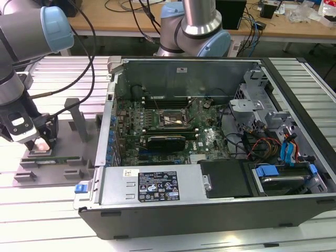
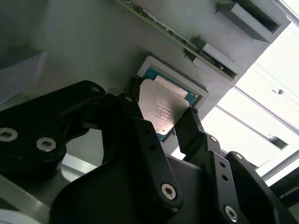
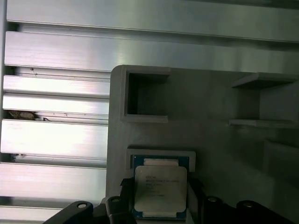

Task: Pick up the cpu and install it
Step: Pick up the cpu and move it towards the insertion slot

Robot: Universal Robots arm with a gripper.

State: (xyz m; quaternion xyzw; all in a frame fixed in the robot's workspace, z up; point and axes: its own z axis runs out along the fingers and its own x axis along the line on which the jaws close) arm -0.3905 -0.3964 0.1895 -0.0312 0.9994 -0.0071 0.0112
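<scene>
Black hand (image 2: 161, 112) tight on the cpu (image 2: 164, 109), its near edge behind the fingers (image 2: 140, 125).

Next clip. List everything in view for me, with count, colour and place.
chip: one, silver top with a green rim, in a recess of the holder
holder: one, grey, on the table at the exterior view's left of the computer case
memory stick: one, green, lying along the holder
computer case: one, black and grey, open, mid-table
circuit board: one, green, inside the case
socket frame: one, black, middle of the board
table: one, silver, slatted
desk: one, wooden, behind the table
arm: grey with light-blue caps, at the exterior view's left
claw: one, black, down at the chip
</scene>
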